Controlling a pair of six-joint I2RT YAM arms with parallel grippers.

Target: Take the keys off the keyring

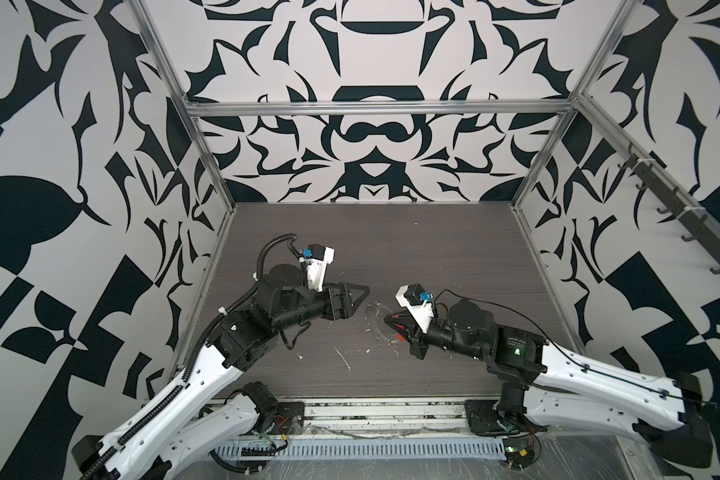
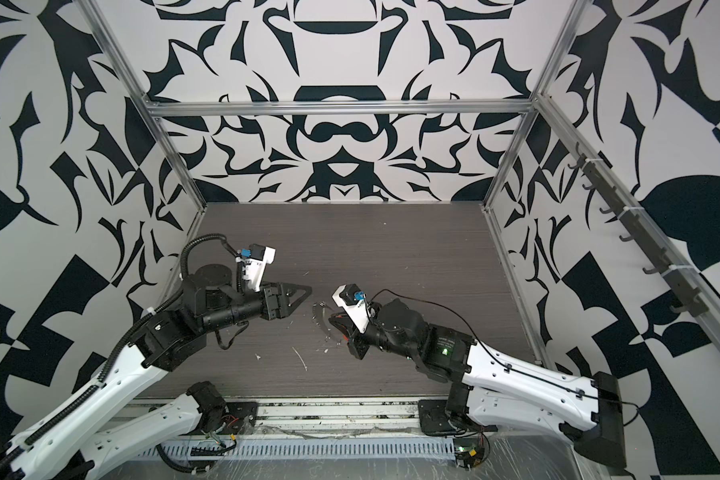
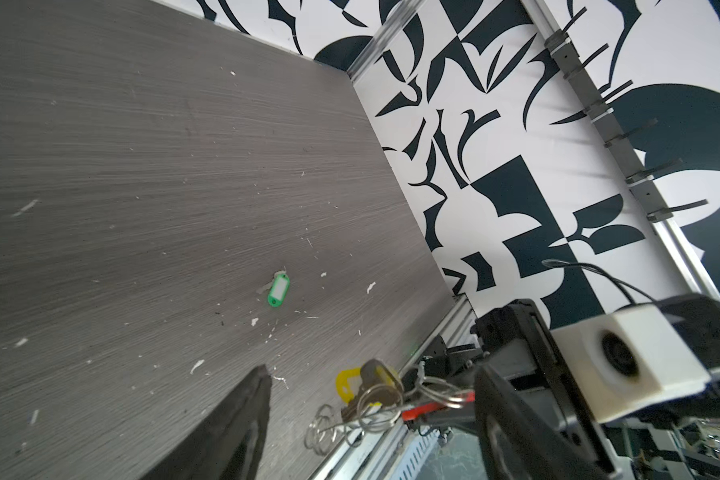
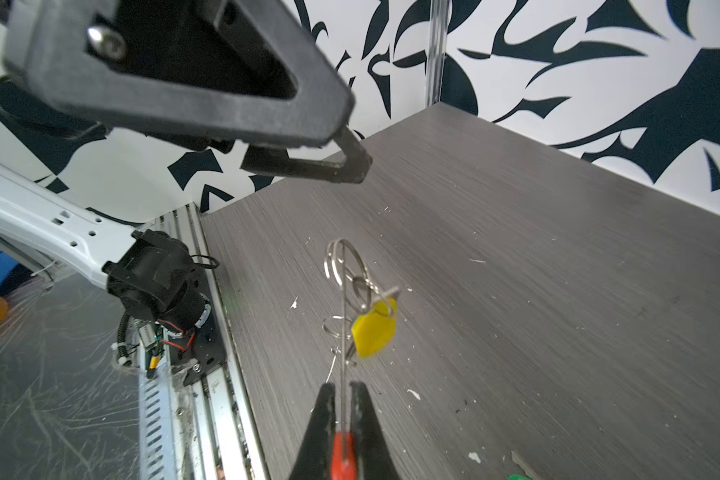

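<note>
Keyring is pinched at its red sleeve by my closed right gripper; my open, empty left gripper should grasp the yellow-tagged key squarely.

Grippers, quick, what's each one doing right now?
Left gripper: open, holding nothing.
Right gripper: closed on the keyring, with the yellow-tagged key hanging from it.

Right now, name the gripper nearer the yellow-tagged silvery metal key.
Right. The right gripper clamps the thin wire keyring the key hangs from; the left gripper hovers apart, jaws open.
</note>
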